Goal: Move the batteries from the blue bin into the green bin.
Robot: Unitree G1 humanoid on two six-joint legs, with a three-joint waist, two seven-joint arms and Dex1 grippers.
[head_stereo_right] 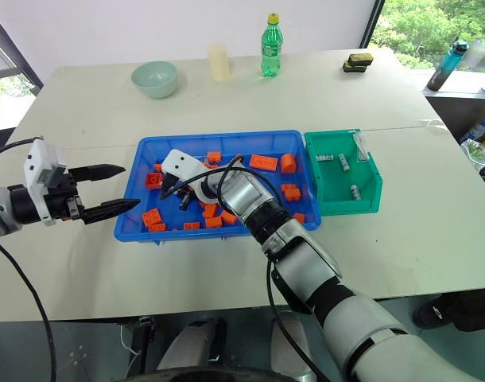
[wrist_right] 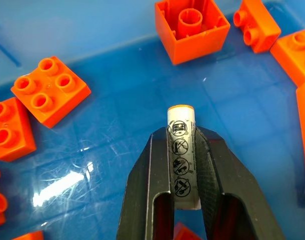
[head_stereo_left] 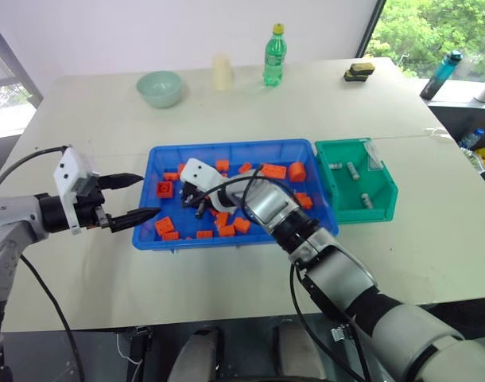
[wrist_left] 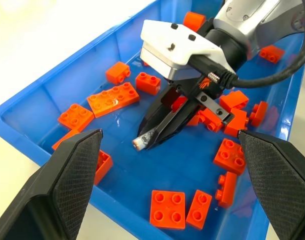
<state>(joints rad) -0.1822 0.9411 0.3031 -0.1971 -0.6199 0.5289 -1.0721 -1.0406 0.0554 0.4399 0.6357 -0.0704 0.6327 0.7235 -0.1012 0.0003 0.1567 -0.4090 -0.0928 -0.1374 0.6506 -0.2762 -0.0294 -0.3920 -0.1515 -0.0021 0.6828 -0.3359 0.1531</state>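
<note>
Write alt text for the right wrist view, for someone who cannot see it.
The right gripper has its two black fingers shut on a silvery battery just above the floor of the blue bin. Orange toy bricks lie scattered around it.

Right gripper point(head_stereo_right: 182, 199) low inside blue bin point(head_stereo_right: 226, 137) among orange bricks point(head_stereo_right: 263, 162)

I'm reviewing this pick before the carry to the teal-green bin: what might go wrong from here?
1. The right gripper is shut on the small silvery-grey cylindrical battery with one end sticking out past the fingertips; it may pivot or slip out.
2. Orange toy bricks lie close around the pick spot in the shallow blue plastic bin; the lift could knock them.
3. The small teal-green plastic bin already holds batteries; a dropped one might bounce off them.
</note>
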